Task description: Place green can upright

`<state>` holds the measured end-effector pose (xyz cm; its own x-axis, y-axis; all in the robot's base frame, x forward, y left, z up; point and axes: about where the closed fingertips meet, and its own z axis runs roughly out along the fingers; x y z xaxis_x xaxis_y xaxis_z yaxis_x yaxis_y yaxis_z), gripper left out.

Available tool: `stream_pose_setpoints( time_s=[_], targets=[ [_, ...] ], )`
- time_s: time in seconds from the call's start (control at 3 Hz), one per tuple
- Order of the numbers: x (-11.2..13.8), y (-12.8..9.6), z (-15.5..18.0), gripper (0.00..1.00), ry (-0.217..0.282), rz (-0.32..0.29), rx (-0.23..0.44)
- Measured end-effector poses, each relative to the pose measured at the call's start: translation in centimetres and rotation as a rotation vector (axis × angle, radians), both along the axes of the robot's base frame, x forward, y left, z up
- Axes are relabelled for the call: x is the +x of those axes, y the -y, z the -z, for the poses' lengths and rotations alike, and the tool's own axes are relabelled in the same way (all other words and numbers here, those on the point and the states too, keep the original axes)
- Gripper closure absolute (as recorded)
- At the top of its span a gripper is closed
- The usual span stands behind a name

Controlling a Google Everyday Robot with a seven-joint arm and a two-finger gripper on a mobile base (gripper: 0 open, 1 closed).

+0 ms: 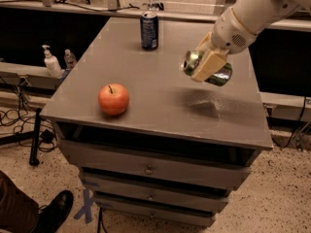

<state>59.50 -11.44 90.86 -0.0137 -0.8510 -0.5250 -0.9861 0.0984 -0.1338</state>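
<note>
The gripper (204,68) hung over the right half of the desk (160,111), clamped on the green can (221,76) and holding it clear of the top. A soft shadow (201,103) lay on the grey surface just beneath. The can was on its side in the air, tilted a little. Its round silver end pointed left and slightly up, and its body ran back to the right under the white arm (252,13). The metal was shiny, and the green showed mostly along the lower right part, with bright glints on the rim. One pale, tan-coloured finger (210,63) lay flat across the near side of the can. The other finger I could not make out, as it seemed to be behind the can.

A red apple (113,99) sat on the near left part of the desk, well apart from the can. A dark blue can (149,30) stood upright near the far edge. Below the top were drawers (148,169) with small knobs. Off to the left, on a lower ledge, stood a pump bottle (50,62). A dark shoe (55,211) showed on the speckled floor at the near left corner.
</note>
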Motion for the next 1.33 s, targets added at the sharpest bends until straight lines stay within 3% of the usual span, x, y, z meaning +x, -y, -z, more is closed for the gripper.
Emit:
stream_pose_setpoints(
  time_s=[0.33,0.67,1.0,1.33],
  targets=[
    [0.0,-0.5,-1.7,1.0,-0.032,0.073,0.238],
    [-0.1,-0.8,-2.8,1.0,-0.034,0.12,0.473],
    [0.3,-0.4,-3.4,1.0,-0.01,0.162,0.674],
    [0.9,0.7,-3.5,1.0,0.024,0.194,0.822]
  ],
)
